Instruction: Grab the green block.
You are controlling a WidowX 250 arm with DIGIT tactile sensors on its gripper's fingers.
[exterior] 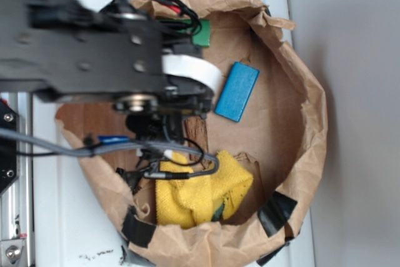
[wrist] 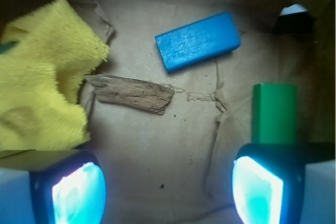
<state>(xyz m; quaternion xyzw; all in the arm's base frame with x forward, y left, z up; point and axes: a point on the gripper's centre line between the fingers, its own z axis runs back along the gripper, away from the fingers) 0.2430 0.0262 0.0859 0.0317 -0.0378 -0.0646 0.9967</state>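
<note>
**Green block off to the right of wide-open jaws**

A crumpled brown paper bag (exterior: 300, 92) formed the walled floor that held everything, and the black arm hung over its left half in the exterior view. In the wrist view the gripper (wrist: 168, 182) stood with its jaws spread wide and nothing between them — only bare paper showed in the gap.

The green block (wrist: 274, 113) lay at about two o'clock from the middle of that gap, directly above the right pad and partly overlapped by it at its near end. Its long axis ran straight away from the camera, roughly in line with the pad. To my eye, the jaws would need to shift toward three o'clock before closing.

The block looked flat, smooth and evenly green. The blue block (wrist: 198, 41) sat at twelve o'clock — the yellow cloth (wrist: 42, 72) at ten.
</note>
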